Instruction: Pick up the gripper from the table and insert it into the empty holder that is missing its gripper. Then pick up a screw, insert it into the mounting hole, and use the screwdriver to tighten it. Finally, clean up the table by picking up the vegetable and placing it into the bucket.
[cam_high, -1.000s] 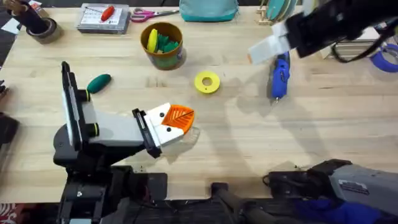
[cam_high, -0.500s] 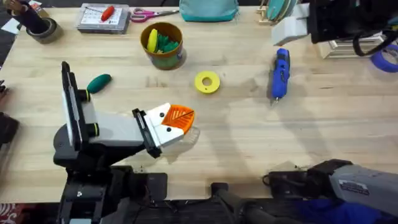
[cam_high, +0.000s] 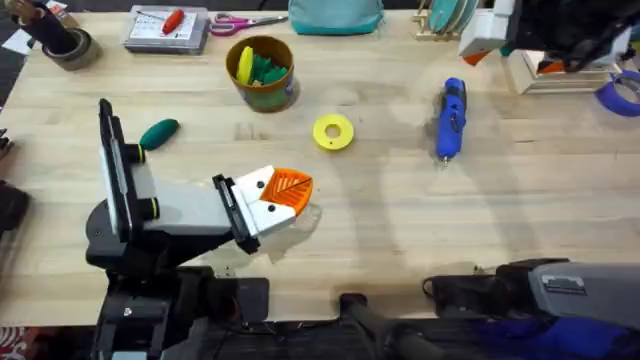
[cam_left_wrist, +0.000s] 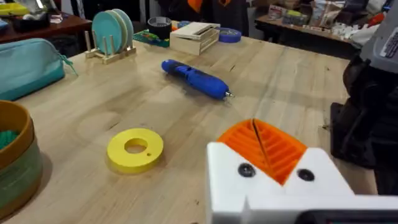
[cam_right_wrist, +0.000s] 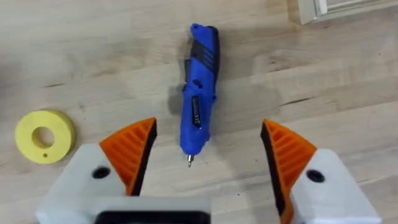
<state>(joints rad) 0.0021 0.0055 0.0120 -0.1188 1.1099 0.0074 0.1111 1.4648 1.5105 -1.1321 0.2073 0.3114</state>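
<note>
we see our right gripper high over the far right of the desk, its orange pads spread wide and holding nothing. beneath it the blue screwdriver lies flat on the wood, dark tip toward us. our left gripper rests low near the desk's front; we cannot tell whether it is parted or pressed together. a yellow ring lies between it and the bucket. the green vegetable lies on the desk, left of the bucket and apart from it.
</note>
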